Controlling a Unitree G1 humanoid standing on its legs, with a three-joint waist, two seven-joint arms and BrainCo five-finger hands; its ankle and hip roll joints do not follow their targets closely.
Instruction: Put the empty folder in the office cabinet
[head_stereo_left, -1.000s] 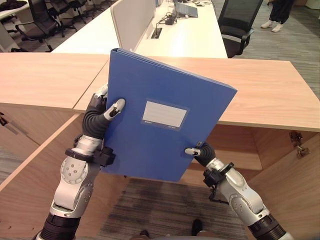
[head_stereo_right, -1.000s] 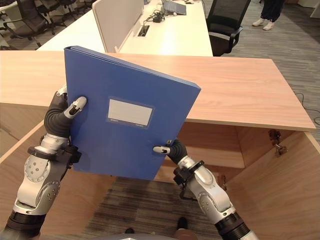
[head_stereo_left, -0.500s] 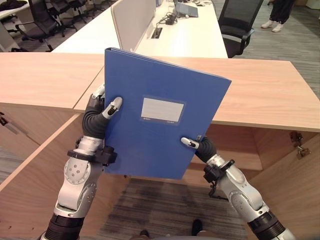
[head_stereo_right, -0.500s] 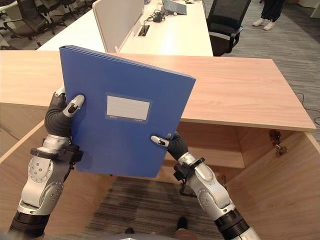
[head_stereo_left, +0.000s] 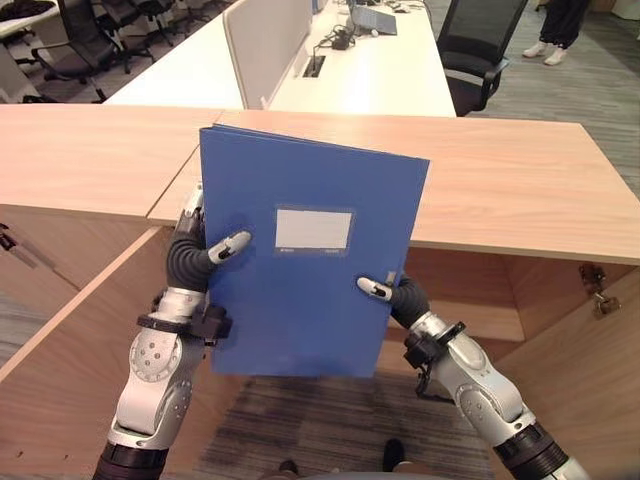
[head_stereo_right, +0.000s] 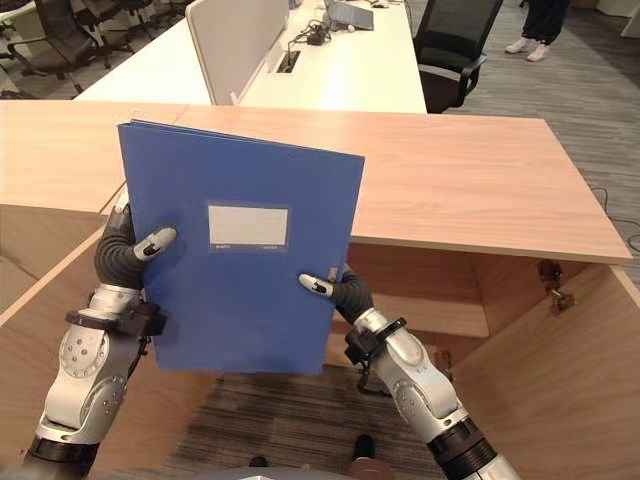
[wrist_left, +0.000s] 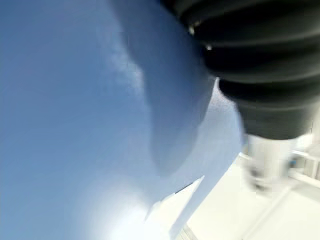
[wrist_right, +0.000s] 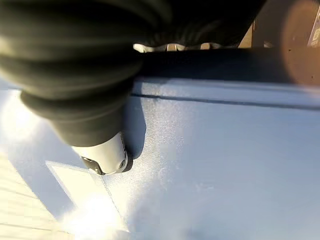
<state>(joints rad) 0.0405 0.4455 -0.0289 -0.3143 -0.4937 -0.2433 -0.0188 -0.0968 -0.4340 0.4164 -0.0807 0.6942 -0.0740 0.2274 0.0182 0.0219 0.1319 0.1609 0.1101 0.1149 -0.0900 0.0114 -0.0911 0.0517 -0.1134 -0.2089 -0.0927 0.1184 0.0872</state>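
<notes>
A blue folder (head_stereo_left: 300, 270) with a pale label (head_stereo_left: 313, 229) stands upright in the air in front of me, its flat cover facing me, in front of the open wooden cabinet (head_stereo_left: 470, 290). My left hand (head_stereo_left: 190, 258) is opening at its left edge, thumb lifted off the cover. On the folder's right edge my right hand (head_stereo_left: 400, 297) pinches it lower down, thumb on the cover. Up close, the left wrist view has the blue cover (wrist_left: 75, 115) beside that hand (wrist_left: 260, 75), and the right wrist view has the right thumb (wrist_right: 107, 157) pressed on the cover (wrist_right: 225, 150).
The cabinet's wooden top (head_stereo_left: 520, 180) runs across behind the folder, with open doors (head_stereo_left: 60, 340) at both sides. A hinge (head_stereo_left: 593, 280) sticks out on the right wall. White desks (head_stereo_left: 380, 70), a black chair (head_stereo_left: 470, 50) and a person's feet (head_stereo_left: 545, 48) lie beyond.
The folder has turned from tilted to nearly square and upright and has sunk a little. Both hands moved with it, the left thumb lifting off the cover.
</notes>
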